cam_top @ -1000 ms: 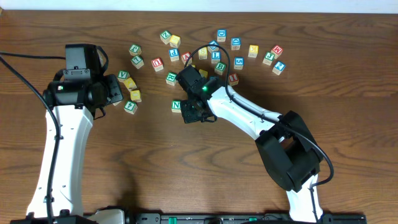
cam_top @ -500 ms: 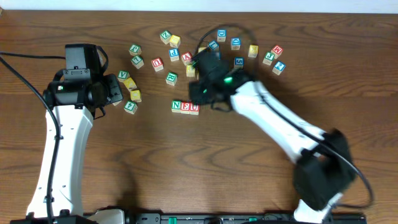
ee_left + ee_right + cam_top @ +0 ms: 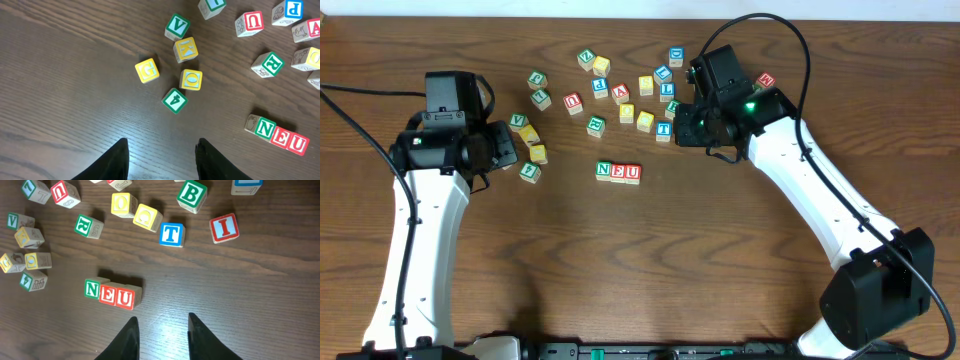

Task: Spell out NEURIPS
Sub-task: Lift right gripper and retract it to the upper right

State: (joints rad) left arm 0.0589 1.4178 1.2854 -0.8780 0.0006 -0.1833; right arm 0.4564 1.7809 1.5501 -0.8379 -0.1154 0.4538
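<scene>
The N, E, U row (image 3: 110,294) lies on the bench (image 3: 240,305), near the right tool (image 3: 162,322) and to its left. That tool is released and empty. The left tool (image 3: 161,145) is released too.

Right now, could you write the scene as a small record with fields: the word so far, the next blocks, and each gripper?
Word so far: N, E, U, side by side in one row
Next letter: green R, loose, apart from the row
Red I: loose, beside the blue T
Left gripper: open, empty
Right gripper: open, empty
</scene>
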